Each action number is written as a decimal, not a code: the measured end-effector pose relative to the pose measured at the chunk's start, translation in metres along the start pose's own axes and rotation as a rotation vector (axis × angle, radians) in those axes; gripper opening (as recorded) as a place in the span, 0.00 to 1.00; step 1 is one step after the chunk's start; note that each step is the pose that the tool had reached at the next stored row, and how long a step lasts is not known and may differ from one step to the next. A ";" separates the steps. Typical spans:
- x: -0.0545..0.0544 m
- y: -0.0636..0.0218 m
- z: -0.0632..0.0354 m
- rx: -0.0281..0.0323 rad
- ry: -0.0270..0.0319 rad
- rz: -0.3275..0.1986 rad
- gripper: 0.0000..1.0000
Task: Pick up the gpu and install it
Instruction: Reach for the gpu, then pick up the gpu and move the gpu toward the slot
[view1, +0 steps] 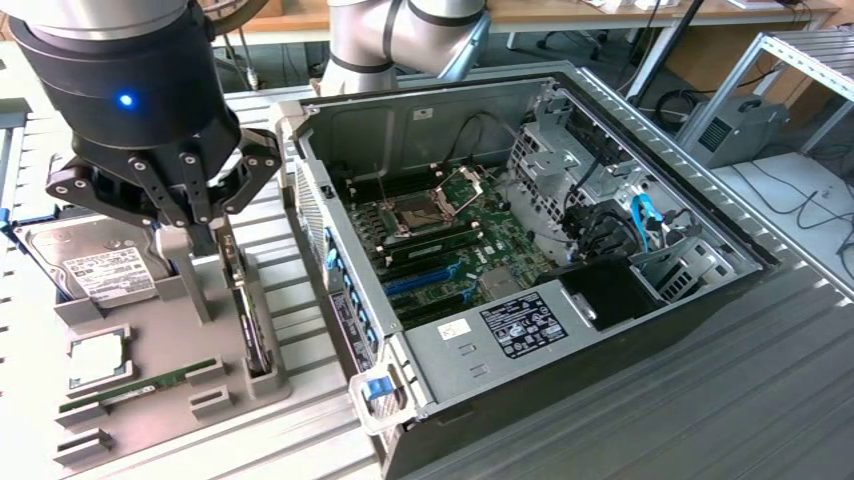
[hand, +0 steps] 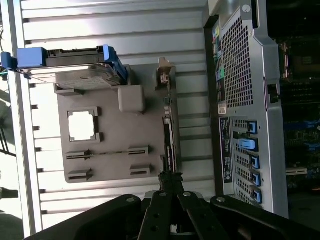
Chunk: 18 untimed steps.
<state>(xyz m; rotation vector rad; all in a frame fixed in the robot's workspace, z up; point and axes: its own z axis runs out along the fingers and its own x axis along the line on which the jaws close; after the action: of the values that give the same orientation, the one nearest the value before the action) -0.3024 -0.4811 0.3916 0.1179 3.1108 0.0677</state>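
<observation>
Exterior view, from its left to its right.

- Hard drive (view1: 100, 265) is standing on edge in the far corner of the grey tray (view1: 174, 335). A processor chip (view1: 96, 360) and a green memory stick (view1: 140, 387) are sitting in their pockets nearer the camera.
- Gripper (view1: 203, 222) is hanging over the tray's right side, pointing down with its fingers pressed together. The tips are hanging above the gpu (view1: 250, 335). The card's edge is not pinched between them.
- The gpu is standing on edge in the slot along the tray's right rim, not lifted.
- Just beside the tray, the computer case (view1: 314, 215) is lying open, with the motherboard (view1: 441, 230) facing up.

Wrist view: the closed tips (hand: 170, 176) are above the card (hand: 169, 140), not touching it.
</observation>
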 end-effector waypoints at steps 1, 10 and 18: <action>0.000 -0.0013 -0.0001 0.0000 0.0000 0.000 0.11; -0.002 -0.0197 -0.0008 0.0017 -0.0001 0.000 0.11; -0.002 -0.0211 -0.0008 0.0019 -0.0001 0.000 0.11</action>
<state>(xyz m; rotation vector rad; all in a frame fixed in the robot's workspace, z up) -0.3024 -0.5022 0.3915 0.1178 3.1108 0.0648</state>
